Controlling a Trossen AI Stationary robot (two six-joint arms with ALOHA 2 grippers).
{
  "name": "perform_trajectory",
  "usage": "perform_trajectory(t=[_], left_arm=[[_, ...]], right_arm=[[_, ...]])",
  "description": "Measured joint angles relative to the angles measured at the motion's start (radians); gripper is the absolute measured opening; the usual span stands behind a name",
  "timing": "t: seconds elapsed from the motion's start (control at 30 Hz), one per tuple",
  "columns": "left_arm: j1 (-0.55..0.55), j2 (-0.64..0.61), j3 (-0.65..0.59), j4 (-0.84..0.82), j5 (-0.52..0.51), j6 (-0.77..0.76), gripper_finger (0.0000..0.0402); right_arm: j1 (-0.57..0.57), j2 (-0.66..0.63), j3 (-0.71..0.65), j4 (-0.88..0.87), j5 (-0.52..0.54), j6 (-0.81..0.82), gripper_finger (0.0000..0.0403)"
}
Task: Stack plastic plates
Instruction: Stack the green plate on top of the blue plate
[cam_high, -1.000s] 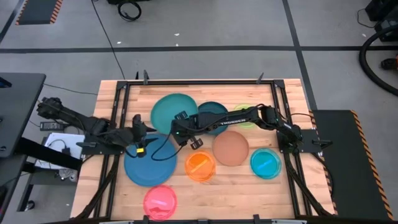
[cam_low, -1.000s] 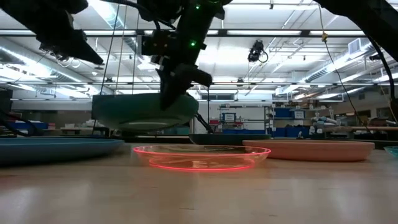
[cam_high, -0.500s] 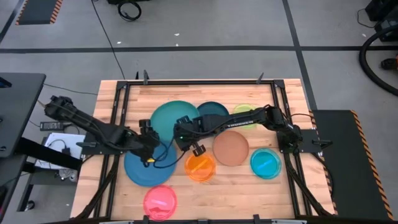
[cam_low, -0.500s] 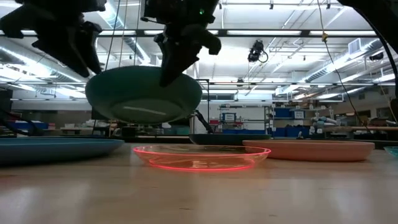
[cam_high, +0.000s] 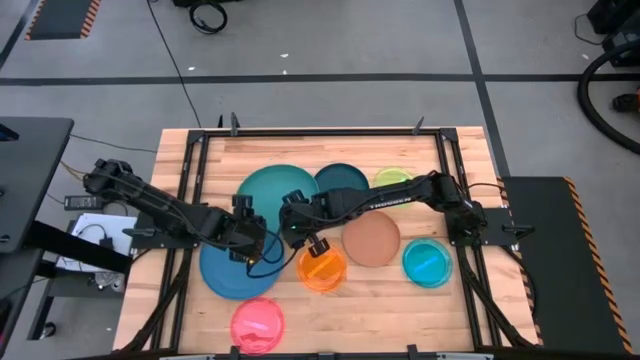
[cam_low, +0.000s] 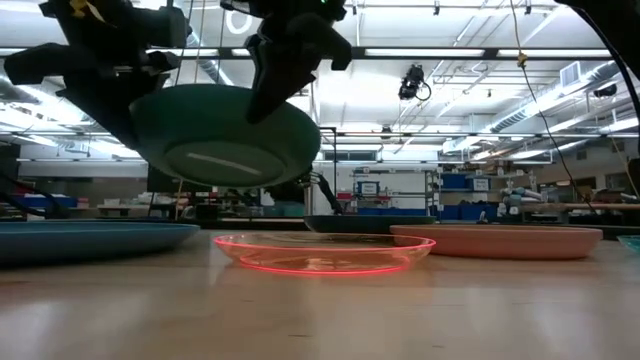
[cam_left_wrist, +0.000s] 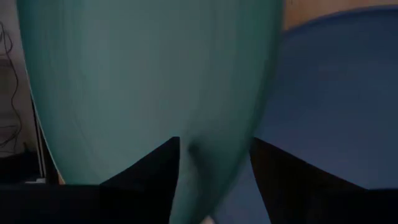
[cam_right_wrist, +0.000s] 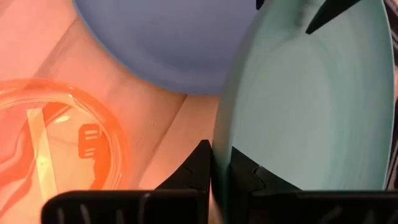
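Note:
The large teal plate (cam_high: 272, 192) hangs tilted in the air over the table's middle, above the far edge of the large blue plate (cam_high: 232, 268). My right gripper (cam_high: 297, 232) is shut on the teal plate's rim. My left gripper (cam_high: 256, 240) is open at the plate's near-left rim. Its two fingers (cam_left_wrist: 163, 171) stand on either side of that rim (cam_left_wrist: 208, 168); I cannot tell whether they touch it. In the low view the teal plate (cam_low: 230, 135) hangs clear of the table. My right gripper pinches the teal plate's rim (cam_right_wrist: 225, 146) on the plate's near-right side, one finger on the upper face and one on the underside. The fingers come from the table's right and slant down. The plate is lifted clear and tilted.
On the table lie a dark teal plate (cam_high: 344, 180), a green plate (cam_high: 394, 177), a tan plate (cam_high: 372, 240), an orange plate (cam_high: 322, 268), a cyan plate (cam_high: 427, 262) and a pink plate (cam_high: 257, 323). The orange plate (cam_right_wrist: 56, 137) lies just below my right gripper.
My right gripper has raised the teal plate and carried it a little toward the near edge, tipping it more. My left gripper has moved down to the plate's rim.

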Motion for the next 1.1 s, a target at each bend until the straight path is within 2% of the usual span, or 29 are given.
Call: perform_trajectory(t=[0.37, 0.47, 0.57, 0.7, 0.87, 1.1], left_arm=[[0.0, -0.002, 0.0, 0.005, 0.045, 0.001, 0.0094], [-0.002, -0.002, 0.0, 0.003, 0.062, 0.009, 0.0068], [-0.002, -0.002, 0.0, 0.009, 0.093, 0.021, 0.0049], [-0.002, -0.002, 0.0, 0.022, 0.11, 0.031, 0.0042], [-0.004, -0.002, 0.0, 0.015, 0.093, -0.011, 0.0042], [-0.033, -0.002, 0.091, -0.168, 0.094, -0.161, 0.0042]], right_arm=[[0.001, -0.002, 0.0, 0.0, -0.008, -0.004, 0.0036], [0.001, -0.002, 0.0, 0.014, -0.011, -0.008, 0.0053], [-0.001, -0.003, 0.0, 0.026, -0.018, -0.024, 0.0087], [0.008, -0.004, 0.0, 0.027, -0.007, -0.03, 0.0148], [0.03, -0.045, 0.0, -0.029, 0.129, 0.016, 0.0208], [0.04, -0.134, 0.0, -0.175, 0.145, 0.195, 0.023]])
